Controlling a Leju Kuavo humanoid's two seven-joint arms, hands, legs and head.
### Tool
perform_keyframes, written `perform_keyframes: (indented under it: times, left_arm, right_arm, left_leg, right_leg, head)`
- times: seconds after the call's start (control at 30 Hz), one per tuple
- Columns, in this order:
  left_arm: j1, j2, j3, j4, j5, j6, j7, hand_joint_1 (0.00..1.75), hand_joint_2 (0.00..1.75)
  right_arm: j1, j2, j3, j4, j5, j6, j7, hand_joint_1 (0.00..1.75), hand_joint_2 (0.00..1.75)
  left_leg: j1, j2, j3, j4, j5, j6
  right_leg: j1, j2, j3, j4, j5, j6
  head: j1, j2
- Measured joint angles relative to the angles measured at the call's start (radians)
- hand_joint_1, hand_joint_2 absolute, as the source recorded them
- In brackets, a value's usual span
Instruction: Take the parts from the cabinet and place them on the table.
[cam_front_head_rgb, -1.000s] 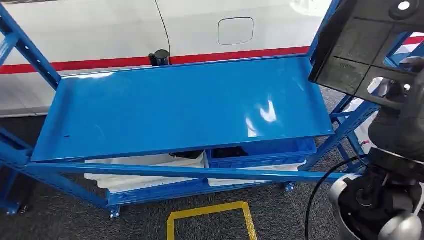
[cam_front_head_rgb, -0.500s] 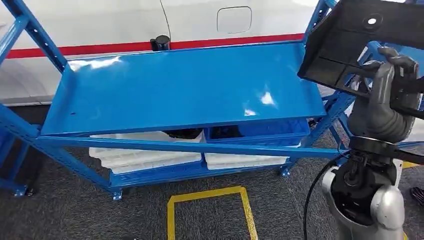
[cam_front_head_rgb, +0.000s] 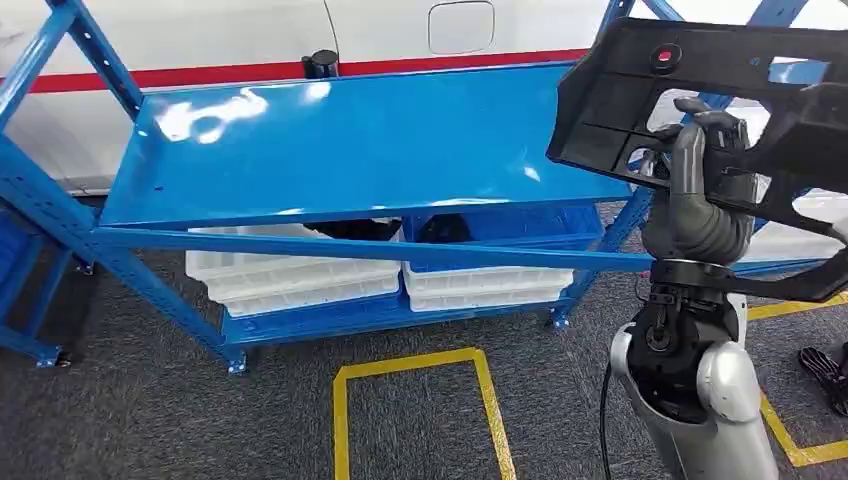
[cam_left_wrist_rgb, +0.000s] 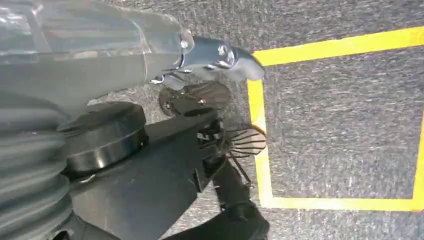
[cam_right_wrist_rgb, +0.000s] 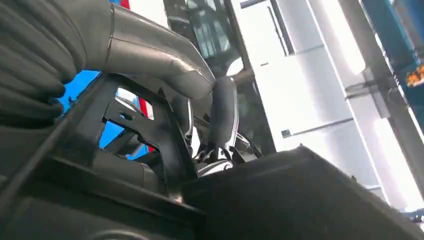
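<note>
Right hand (cam_front_head_rgb: 700, 150), upper right of the head view, fingers wrapped through an opening in the large black moulded plastic panel (cam_front_head_rgb: 640, 90) and gripping it. The right wrist view confirms it: the grey thumb (cam_right_wrist_rgb: 155, 50) lies over a black rib of the panel (cam_right_wrist_rgb: 150, 125), darker fingers curled behind. The panel is lifted high, tilted, its lower left corner hanging over the right end of the glossy blue metal shelf (cam_front_head_rgb: 350, 140). Below the hand, the silver right arm (cam_front_head_rgb: 700, 390) climbs from the lower right corner.

Left hand (cam_left_wrist_rgb: 215, 55), seen from its own wrist camera, points down at grey carpet and yellow floor tape (cam_left_wrist_rgb: 260, 125); I cannot tell whether it is spread or closed.

Under the shelf, centre of the head view, sit white plastic trays (cam_front_head_rgb: 290, 275) and a blue plastic crate (cam_front_head_rgb: 530, 225). A white car body with a red stripe (cam_front_head_rgb: 200, 72) runs behind, along the top.
</note>
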Motion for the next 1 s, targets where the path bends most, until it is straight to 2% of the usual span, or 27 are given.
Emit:
perform_keyframes:
  times: [0.03,0.07,0.1,0.13,0.17,0.2,0.23,0.27,0.3,0.33,0.37,0.4,0.43,0.53,0.57,0.6,0.63,0.67,0.7,0.73,0.77,0.8,0.83,0.87,0.9,0.93,1.0]
  left_arm:
    - [0.002,-0.001,0.0,0.0,0.001,0.0,0.001,0.0,1.75]
    - [0.002,0.0,0.0,0.0,0.001,0.0,0.002,0.0,1.75]
    - [0.002,-0.001,0.0,0.0,0.001,-0.002,0.002,0.0,1.75]
    - [0.002,-0.001,0.0,0.0,0.001,-0.003,0.002,0.0,1.75]
    - [0.003,-0.001,0.0,0.0,0.001,-0.004,0.002,0.0,1.75]
    - [0.004,-0.001,0.0,0.0,0.001,-0.004,0.003,0.0,1.75]
    - [0.005,-0.001,0.0,0.0,0.001,-0.004,0.003,0.0,1.75]
    - [0.006,-0.001,-0.001,0.0,0.001,-0.005,0.003,0.0,1.75]
    - [0.006,-0.001,-0.001,0.0,0.001,-0.005,0.005,0.0,1.75]
    - [0.006,-0.001,-0.001,0.0,0.001,-0.005,0.005,0.0,1.75]
    - [0.005,-0.002,-0.003,0.0,-0.001,-0.005,0.008,0.0,1.75]
    - [0.004,-0.003,-0.007,0.0,-0.003,-0.005,0.009,0.0,1.75]
    - [0.004,-0.002,-0.011,0.0,-0.005,-0.005,0.009,0.0,1.75]
    - [0.003,0.002,-0.024,0.0,-0.012,-0.003,0.005,0.0,1.75]
    - [0.0,0.006,-0.025,0.0,-0.012,-0.003,0.002,0.0,1.75]
    - [-0.003,0.006,-0.026,0.0,-0.013,-0.003,-0.002,0.0,1.75]
    - [-0.006,0.006,-0.026,0.0,-0.014,-0.003,-0.005,0.0,1.75]
    - [-0.008,0.006,-0.027,0.0,-0.014,-0.003,-0.005,0.0,1.75]
    - [-0.009,0.007,-0.029,0.0,-0.015,-0.003,-0.005,0.0,1.75]
    - [-0.009,0.008,-0.032,0.0,-0.015,-0.003,-0.005,0.0,1.75]
    - [-0.008,0.008,-0.034,0.0,-0.015,-0.003,-0.005,0.0,1.75]
    - [-0.007,0.008,-0.037,0.0,-0.015,-0.003,-0.006,0.0,1.75]
    - [-0.007,0.01,-0.04,0.0,-0.015,-0.003,-0.01,0.0,1.75]
    - [-0.007,0.013,-0.041,0.0,-0.014,-0.003,-0.011,0.0,1.75]
    - [-0.008,0.017,-0.041,0.0,-0.011,-0.003,-0.01,0.0,1.75]
    - [-0.006,0.024,-0.041,0.0,-0.004,-0.003,-0.006,0.0,1.75]
    - [0.0,0.035,-0.041,0.0,0.007,-0.001,0.02,0.0,1.75]
  right_arm:
    - [-0.001,0.0,0.008,0.007,-0.016,0.001,-0.006,1.75,1.75]
    - [-0.004,-0.001,0.018,0.015,-0.04,0.006,-0.014,1.75,1.75]
    - [-0.008,-0.003,0.031,0.024,-0.065,0.014,-0.023,1.75,1.75]
    - [-0.009,-0.003,0.047,0.034,-0.085,0.026,-0.035,1.75,1.75]
    - [-0.009,-0.002,0.064,0.046,-0.101,0.034,-0.046,1.75,1.75]
    - [-0.009,0.0,0.079,0.058,-0.108,0.037,-0.055,1.75,1.75]
    - [-0.009,0.0,0.092,0.068,-0.112,0.039,-0.058,1.75,1.75]
    - [-0.009,0.001,0.104,0.077,-0.113,0.04,-0.061,1.75,1.75]
    - [-0.01,0.002,0.115,0.084,-0.114,0.042,-0.062,1.75,1.75]
    - [-0.012,0.002,0.118,0.086,-0.115,0.043,-0.063,1.75,1.75]
    - [-0.015,0.003,0.128,0.093,-0.121,0.048,-0.067,1.75,1.75]
    - [-0.021,0.003,0.134,0.097,-0.126,0.053,-0.069,1.75,1.75]
    - [-0.027,0.005,0.148,0.104,-0.137,0.062,-0.081,1.75,1.75]
    - [-0.03,0.019,0.206,0.142,-0.18,0.121,-0.126,1.75,1.75]
    - [-0.033,0.026,0.222,0.153,-0.185,0.134,-0.133,1.75,1.75]
    - [-0.039,0.033,0.237,0.163,-0.18,0.136,-0.135,1.75,1.75]
    - [-0.05,0.041,0.254,0.175,-0.17,0.135,-0.134,1.75,1.75]
    - [-0.061,0.046,0.269,0.185,-0.162,0.134,-0.134,1.75,1.75]
    - [-0.066,0.05,0.287,0.196,-0.153,0.132,-0.132,1.75,1.75]
    - [-0.069,0.053,0.299,0.204,-0.149,0.13,-0.129,1.75,1.75]
    - [-0.072,0.059,0.316,0.214,-0.147,0.131,-0.125,1.75,1.75]
    - [-0.076,0.064,0.326,0.223,-0.147,0.131,-0.123,1.75,1.75]
    - [-0.082,0.072,0.343,0.235,-0.147,0.132,-0.123,1.75,1.75]
    - [-0.086,0.077,0.353,0.24,-0.147,0.134,-0.123,1.75,1.75]
    - [-0.086,0.082,0.362,0.245,-0.151,0.135,-0.128,1.75,1.75]
    - [-0.088,0.086,0.371,0.253,-0.161,0.137,-0.134,1.75,1.75]
    - [-0.078,0.097,0.387,0.273,-0.178,0.142,-0.153,1.75,1.75]
  left_leg:
    - [0.006,0.004,-0.01,-0.004,0.015,0.008]
    - [0.006,0.005,-0.026,-0.004,0.028,0.015]
    - [0.005,0.007,-0.041,-0.004,0.042,0.021]
    - [0.004,0.009,-0.059,-0.003,0.056,0.022]
    - [0.003,0.011,-0.078,-0.002,0.07,0.023]
    - [0.0,0.014,-0.095,-0.001,0.083,0.024]
    - [-0.002,0.018,-0.113,0.0,0.095,0.025]
    - [-0.005,0.02,-0.132,0.002,0.108,0.024]
    - [-0.007,0.023,-0.148,0.004,0.118,0.022]
    - [-0.009,0.025,-0.163,0.007,0.128,0.021]
    - [-0.01,0.028,-0.17,0.008,0.133,0.019]
    - [-0.017,0.032,-0.178,0.009,0.14,0.014]
    - [-0.017,0.039,-0.18,0.009,0.148,0.009]
    - [-0.014,0.051,-0.185,0.0,0.178,-0.007]
    - [-0.008,0.031,-0.194,0.02,0.151,-0.015]
    - [-0.005,0.014,-0.214,0.067,0.103,-0.024]
    - [-0.002,0.005,-0.241,0.142,0.049,-0.031]
    - [0.001,0.003,-0.27,0.219,0.008,-0.037]
    - [0.002,0.003,-0.292,0.287,-0.013,-0.041]
    - [0.004,0.003,-0.295,0.314,-0.003,-0.045]
    - [0.006,0.006,-0.272,0.293,0.024,-0.046]
    - [0.007,0.013,-0.239,0.246,0.048,-0.045]
    - [0.006,0.032,-0.161,0.131,0.086,-0.041]
    - [0.001,0.087,-0.106,0.046,0.089,-0.034]
    - [-0.014,0.113,-0.09,0.017,0.074,-0.022]
    - [-0.016,0.111,-0.099,0.023,0.083,-0.01]
    - [-0.016,0.085,-0.102,0.015,0.079,0.001]
  right_leg:
    - [-0.002,0.001,-0.01,-0.001,0.001,0.005]
    - [-0.002,0.005,-0.021,0.025,-0.053,0.01]
    - [-0.003,0.005,-0.036,0.081,-0.125,0.014]
    - [-0.002,0.006,-0.051,0.158,-0.19,0.017]
    - [-0.002,0.006,-0.06,0.235,-0.236,0.019]
    - [-0.002,0.007,-0.06,0.291,-0.249,0.018]
    - [-0.002,0.007,-0.051,0.317,-0.231,0.015]
    - [-0.001,0.007,-0.025,0.306,-0.191,0.011]
    - [0.0,0.007,0.017,0.258,-0.148,0.006]
    - [0.003,0.009,0.076,0.18,-0.121,-0.002]
    - [0.006,0.012,0.133,0.101,-0.126,-0.01]
    - [0.01,0.012,0.199,0.006,-0.163,-0.02]
    - [0.012,0.01,0.221,-0.046,-0.187,-0.023]
    - [0.018,0.011,0.206,-0.053,-0.169,-0.035]
    - [0.01,0.001,0.203,-0.059,-0.157,-0.038]
    - [0.009,-0.001,0.197,-0.059,-0.151,-0.044]
    - [0.008,-0.007,0.19,-0.058,-0.145,-0.047]
    - [0.009,-0.013,0.183,-0.057,-0.139,-0.048]
    - [0.01,-0.023,0.175,-0.054,-0.135,-0.048]
    - [0.01,-0.033,0.167,-0.05,-0.133,-0.047]
    - [0.011,-0.043,0.16,-0.044,-0.132,-0.046]
    - [0.011,-0.052,0.155,-0.039,-0.132,-0.046]
    - [0.011,-0.065,0.151,-0.031,-0.134,-0.044]
    - [0.014,-0.074,0.151,-0.025,-0.137,-0.039]
    - [0.02,-0.085,0.145,-0.023,-0.14,-0.035]
    - [0.02,-0.097,0.15,-0.023,-0.139,-0.032]
    - [0.021,-0.123,0.153,-0.024,-0.141,-0.025]
  head:
    - [-0.003,0.0]
    - [-0.004,0.0]
    - [0.003,0.0]
    - [0.006,0.0]
    - [0.008,0.0]
    - [0.013,0.0]
    - [0.017,0.0]
    - [0.022,0.0]
    - [0.024,0.0]
    - [0.025,0.0]
    - [0.029,0.0]
    - [0.032,0.0]
    - [0.029,0.0]
    - [0.029,0.0]
    - [0.028,0.0]
    - [0.016,0.0]
    - [0.004,0.0]
    - [-0.001,0.0]
    - [-0.004,0.0]
    - [-0.005,0.0]
    - [-0.007,0.0]
    - [-0.007,0.0]
    - [-0.007,0.0]
    - [-0.009,0.0]
    - [-0.012,0.0]
    - [-0.001,0.0]
    - [-0.005,0.0]
